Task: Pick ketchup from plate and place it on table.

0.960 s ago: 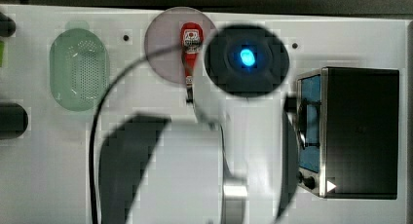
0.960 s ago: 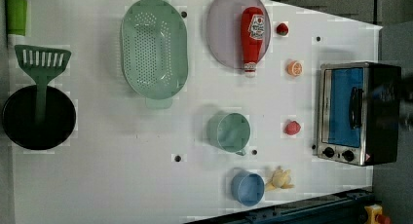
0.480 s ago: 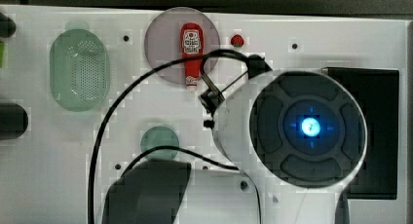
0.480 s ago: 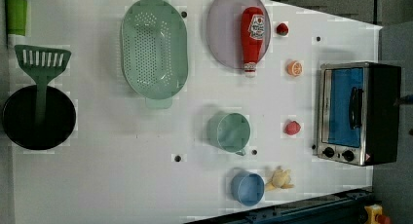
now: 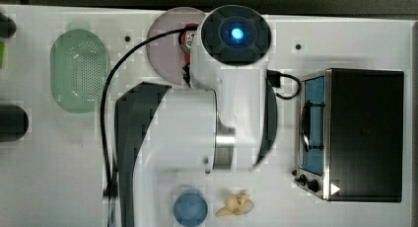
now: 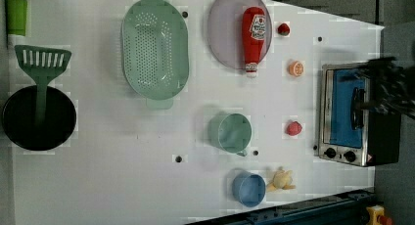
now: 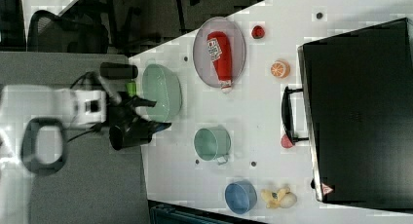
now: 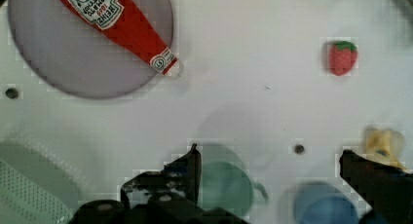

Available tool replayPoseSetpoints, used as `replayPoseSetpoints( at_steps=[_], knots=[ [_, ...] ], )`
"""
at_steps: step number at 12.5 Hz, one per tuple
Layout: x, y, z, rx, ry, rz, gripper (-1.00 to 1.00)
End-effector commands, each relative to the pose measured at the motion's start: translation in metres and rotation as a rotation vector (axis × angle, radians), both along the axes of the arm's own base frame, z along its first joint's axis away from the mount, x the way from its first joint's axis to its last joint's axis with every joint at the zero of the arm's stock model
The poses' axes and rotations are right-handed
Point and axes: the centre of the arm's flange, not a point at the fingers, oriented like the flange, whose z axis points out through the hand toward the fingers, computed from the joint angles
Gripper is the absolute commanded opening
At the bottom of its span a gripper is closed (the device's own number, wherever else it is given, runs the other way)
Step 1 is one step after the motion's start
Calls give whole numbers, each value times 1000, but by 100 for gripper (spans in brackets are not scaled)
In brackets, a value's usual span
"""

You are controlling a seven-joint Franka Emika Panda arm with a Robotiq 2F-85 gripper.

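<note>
The ketchup [image 6: 253, 36] is a slender red bottle lying on the pale mauve plate [image 6: 222, 29], whitish tip over the rim nearest the green cup. In the wrist view the ketchup [image 8: 117, 24] lies on the plate [image 8: 73, 63], well ahead of my gripper [image 8: 268, 160]. The gripper is open, its dark fingers [image 8: 187, 165] wide apart and holding nothing. In the right view the gripper [image 7: 156, 115] hangs high, off to the right view's left. In the top view the arm covers most of the ketchup [image 5: 187, 38] and part of the plate [image 5: 165, 44]. The white table [image 6: 122, 176] carries everything.
A toaster oven [image 6: 350, 115] stands at the left view's right. A green perforated basket [image 6: 154, 49] lies beside the plate. A green cup [image 6: 230, 132], a blue bowl [image 6: 248, 188], two strawberries [image 6: 283, 29] [image 6: 293, 128], an orange slice [image 6: 295, 68] and a black pan [image 6: 39, 117] are spread about.
In the top view the arm swung down and right, then back up over the plate's right edge. A dark blur of the arm has come in at the left view's right. The ketchup has not moved.
</note>
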Motion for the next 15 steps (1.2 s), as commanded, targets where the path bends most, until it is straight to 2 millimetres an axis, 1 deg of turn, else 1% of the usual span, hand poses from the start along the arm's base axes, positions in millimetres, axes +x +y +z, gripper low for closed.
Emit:
replayPoseSetpoints(
  at_steps=[1, 4, 8, 10, 13, 15],
  knots=[
    [16, 18, -31, 17, -34, 97, 100],
    [36, 24, -77, 48, -48, 268, 100],
    [69, 24, -141, 95, -82, 555, 100],
    [83, 23, -171, 113, -99, 662, 100],
    [98, 26, -210, 129, -101, 700, 100],
    [107, 31, -231, 127, -123, 703, 100]
  ],
)
